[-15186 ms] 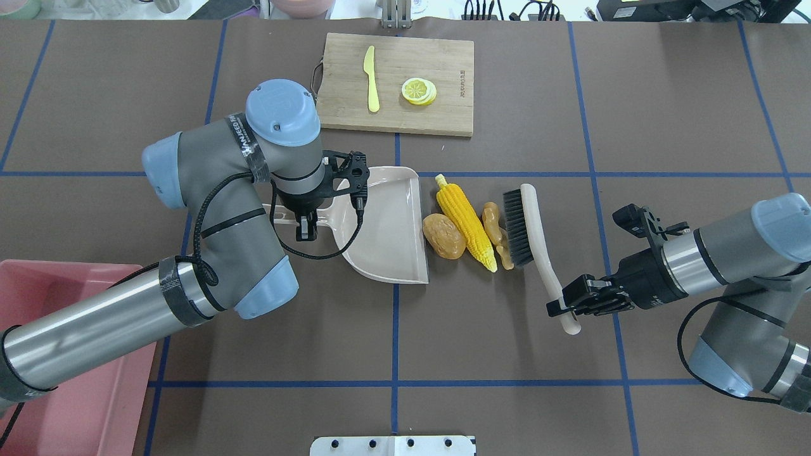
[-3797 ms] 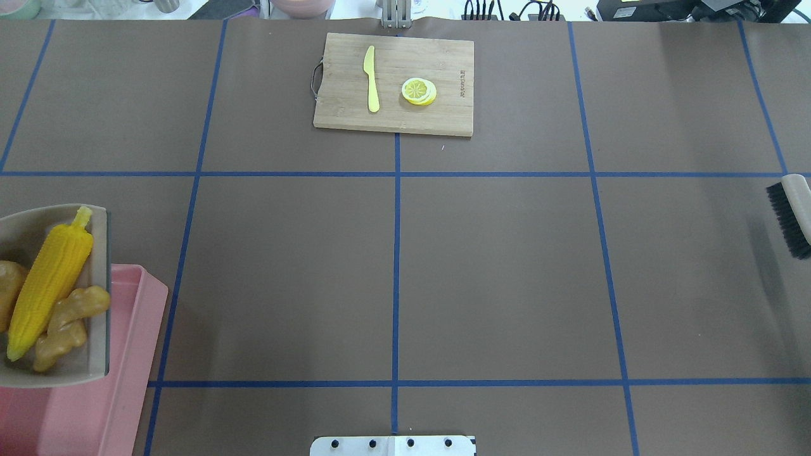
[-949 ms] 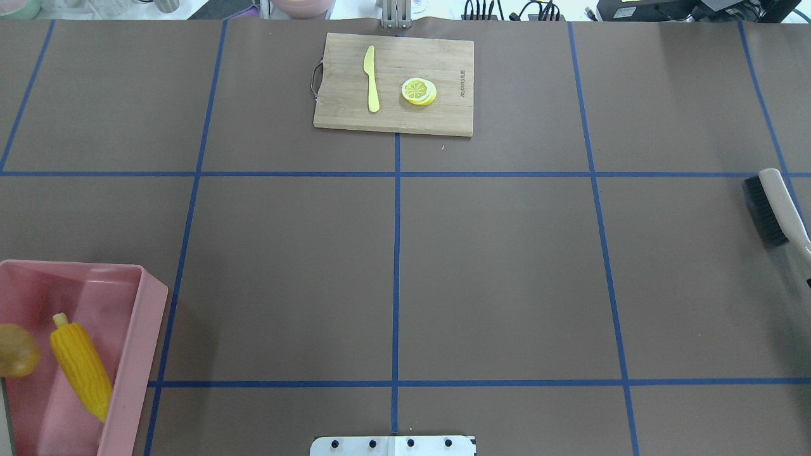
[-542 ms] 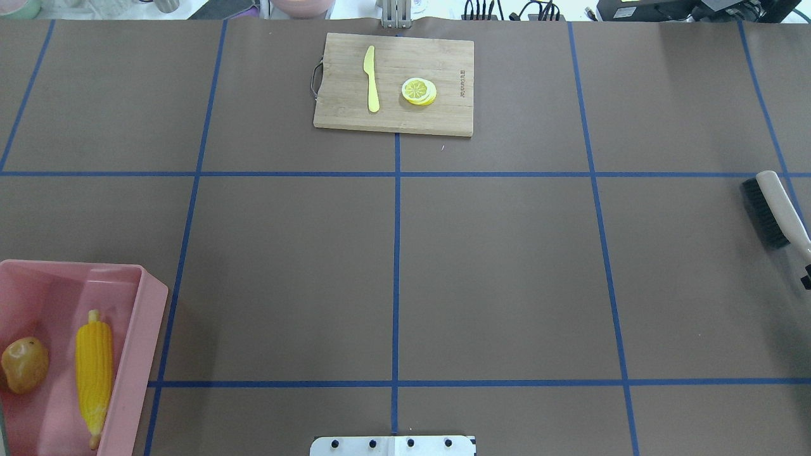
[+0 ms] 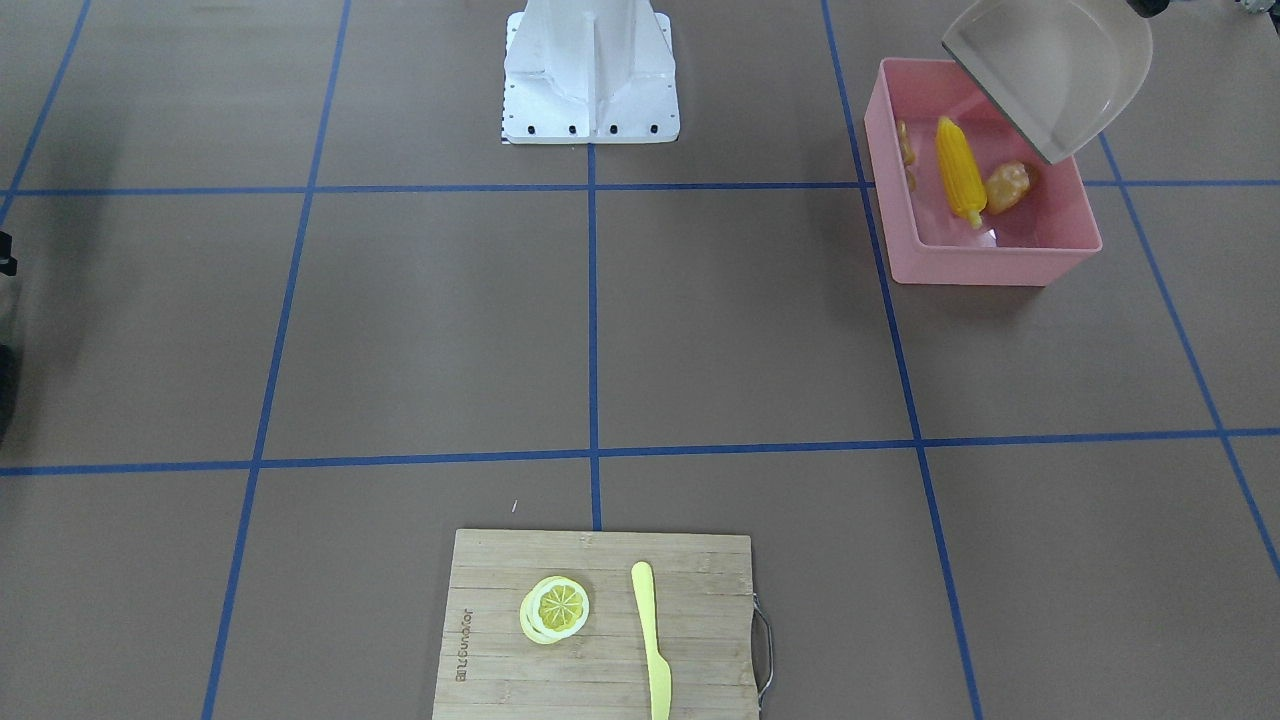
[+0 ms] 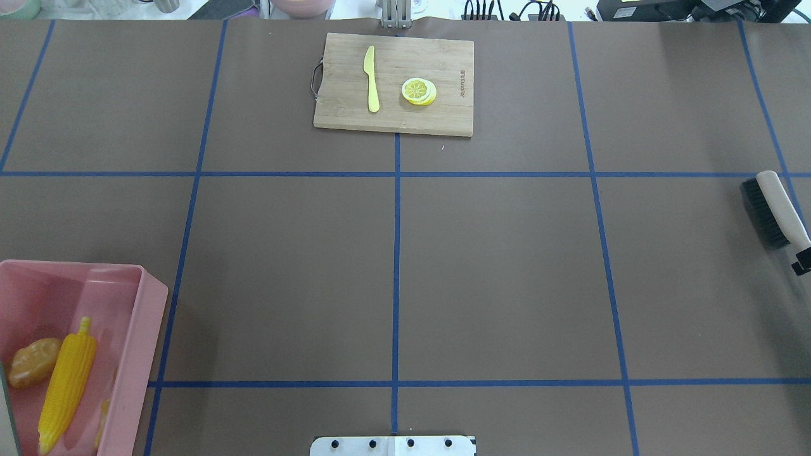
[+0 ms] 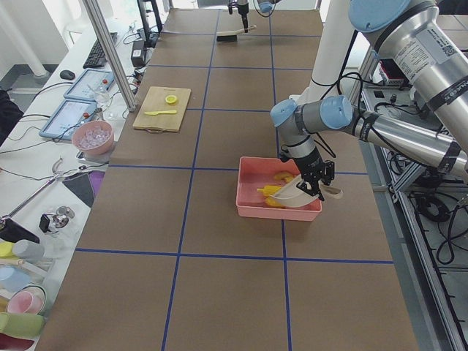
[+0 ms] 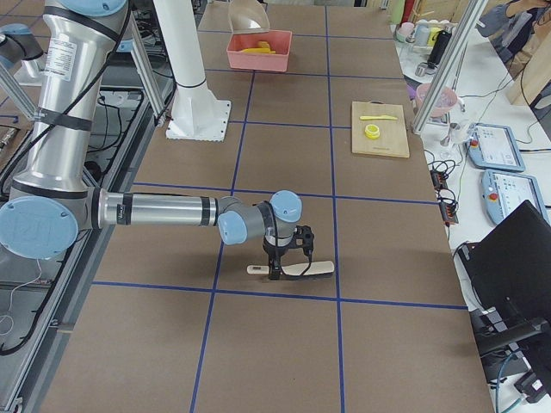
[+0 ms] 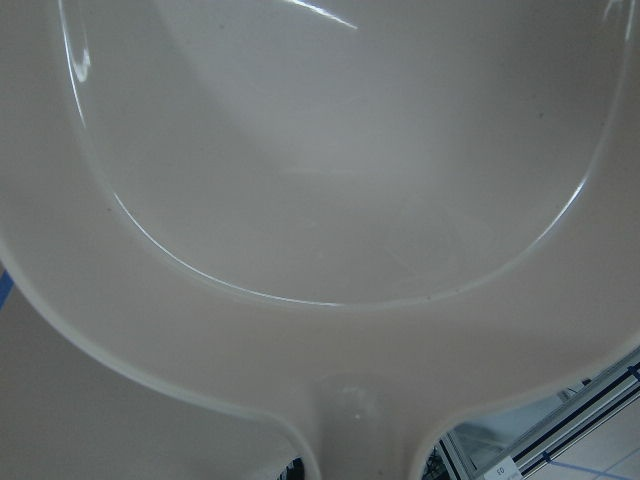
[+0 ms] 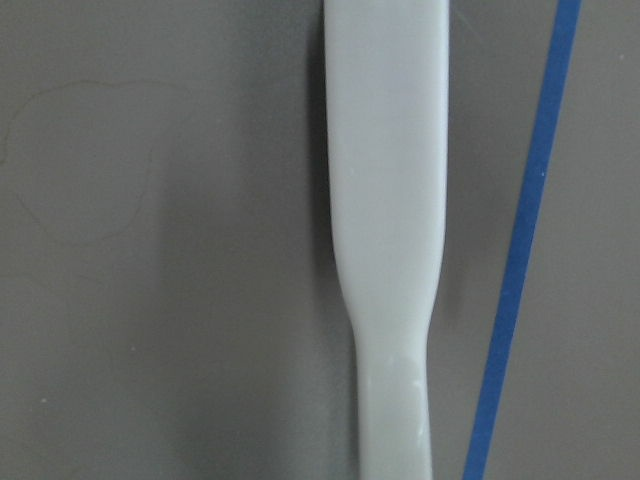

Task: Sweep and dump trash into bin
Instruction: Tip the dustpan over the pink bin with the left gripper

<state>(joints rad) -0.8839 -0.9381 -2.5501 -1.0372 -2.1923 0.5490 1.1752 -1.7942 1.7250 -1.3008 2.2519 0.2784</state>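
Against half a second back, a fresh lie for the trash: yellow corn cob (image 6: 66, 392) gone from upright to a slant toward the brown potato (image 6: 35, 362), both inside the pink bin (image 5: 985, 265). Against a few seconds back, no load left in the beige dustpan (image 5: 1050, 70), all of it tipped out. Task judged all but done, only the dustpan left to set down. Watch the dustpan on the way out: tilted mouth-down, lip low over the bin's robot-side end, so a careless sideways pull likely to clip the rim and drag or tip the box, toys and all. Watch also the brush (image 6: 770, 212), well apart at the table's right edge, seemingly down on or just over the paper; any snag on the fingers likely to roll or flick it. At the dustpan's handle, the left gripper (image 7: 324, 186), fingers closed on it; over the brush handle, the right gripper (image 8: 280, 267), spread of fingers impossible to tell. In the bin: corn cob in the middle, potato touching or just beside it, knobbly ginger root (image 5: 905, 145) up against the wall on the table-centre side. In the dustpan: nothing. On the cutting board (image 5: 500, 690), well apart from all this: lemon slices (image 5: 555, 608) and yellow knife (image 5: 652, 645), no part of the job.
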